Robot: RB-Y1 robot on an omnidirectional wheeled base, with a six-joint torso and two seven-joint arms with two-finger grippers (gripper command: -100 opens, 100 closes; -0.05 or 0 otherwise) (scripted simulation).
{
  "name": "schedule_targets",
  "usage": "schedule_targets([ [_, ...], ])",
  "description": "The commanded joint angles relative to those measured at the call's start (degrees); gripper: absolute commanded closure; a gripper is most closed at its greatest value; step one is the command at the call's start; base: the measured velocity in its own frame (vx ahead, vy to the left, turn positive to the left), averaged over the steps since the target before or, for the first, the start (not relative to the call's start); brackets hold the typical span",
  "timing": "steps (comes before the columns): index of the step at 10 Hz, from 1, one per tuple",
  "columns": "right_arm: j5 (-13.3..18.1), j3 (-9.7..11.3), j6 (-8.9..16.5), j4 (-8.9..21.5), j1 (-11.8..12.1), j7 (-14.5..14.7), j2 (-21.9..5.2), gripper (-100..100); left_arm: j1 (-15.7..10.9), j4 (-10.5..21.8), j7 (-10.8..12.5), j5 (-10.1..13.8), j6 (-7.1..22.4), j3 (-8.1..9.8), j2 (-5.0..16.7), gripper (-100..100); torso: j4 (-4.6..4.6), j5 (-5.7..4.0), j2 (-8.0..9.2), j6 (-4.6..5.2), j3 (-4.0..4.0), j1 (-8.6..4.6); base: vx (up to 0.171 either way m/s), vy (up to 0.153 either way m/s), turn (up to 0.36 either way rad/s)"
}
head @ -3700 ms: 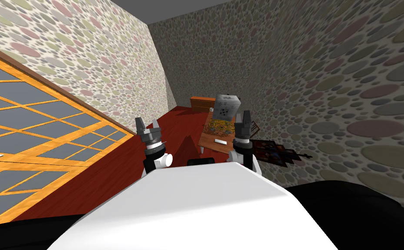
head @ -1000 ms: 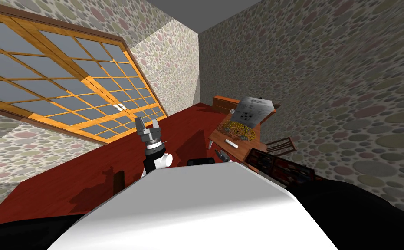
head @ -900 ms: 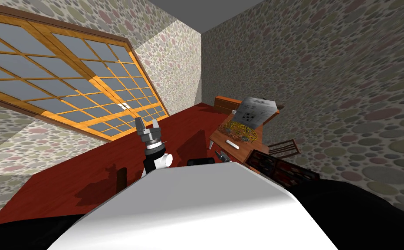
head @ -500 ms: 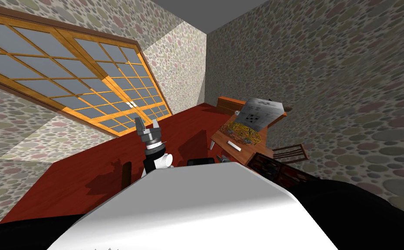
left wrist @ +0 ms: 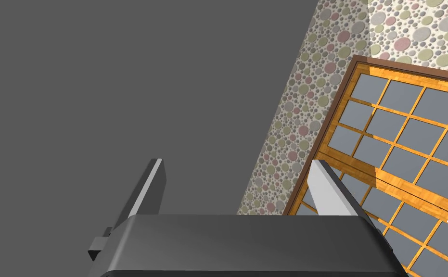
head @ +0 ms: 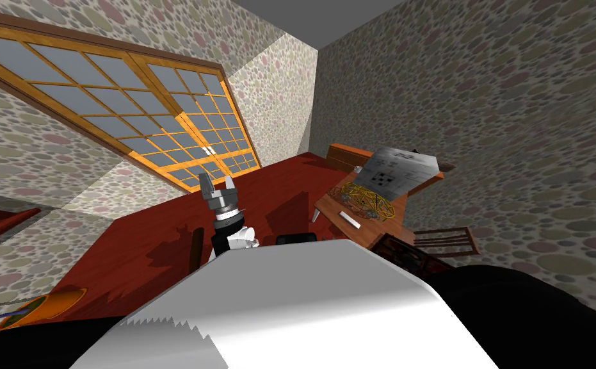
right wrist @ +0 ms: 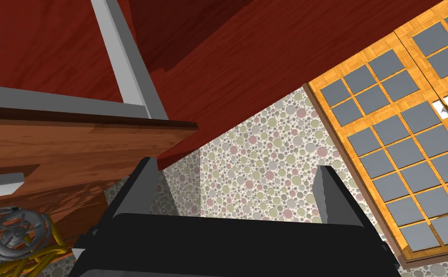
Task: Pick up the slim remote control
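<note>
base turn places worktop (head: 400,206) and remote (head: 352,220) further right. right pincer (right wrist: 236,166), spread, faces the worktop edge; left pincer (head: 217,184) spread, idle.

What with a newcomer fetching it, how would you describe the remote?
Find the wooden table by the right-hand spotted wall. At its near edge, beside a yellow wire ornament, lies the remote. It is the only slim white bar.
</note>
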Motion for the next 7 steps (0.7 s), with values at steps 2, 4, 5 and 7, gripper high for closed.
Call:
schedule_targets([
  [2,2.6,1.1,1.2,2.7,-0.2,-0.7,-1.4,-100,0.0,0.0,0.0,0.0,0.0,-0.01,0.0,0,0.0,0.01,0.02,-0.05,0.01,0.0,-0.01,-0.031,0.214],
  [4,2.6,1.1,1.2,4.5,-0.2,-0.7,-1.4,-100,0.0,0.0,0.0,0.0,0.0,0.0,0.0,0,0.0,0.01,-0.03,0.01,-0.01,0.05,0.002,-0.011,-0.027],
  [5,4.5,1.7,1.4,6.6,-1.0,-1.2,-2.6,-100,0.0,0.0,0.0,0.0,0.0,0.0,0.0,0,-0.01,0.02,-0.04,0.01,-0.02,0.12,0.001,-0.014,0.315],
  [7,4.5,1.7,1.4,8.5,-1.0,-1.2,-2.6,-100,0.0,0.0,0.0,0.0,0.0,0.0,0.0,0,-0.01,0.0,-0.05,0.0,-0.03,0.01,0.0,-0.028,0.069],
])
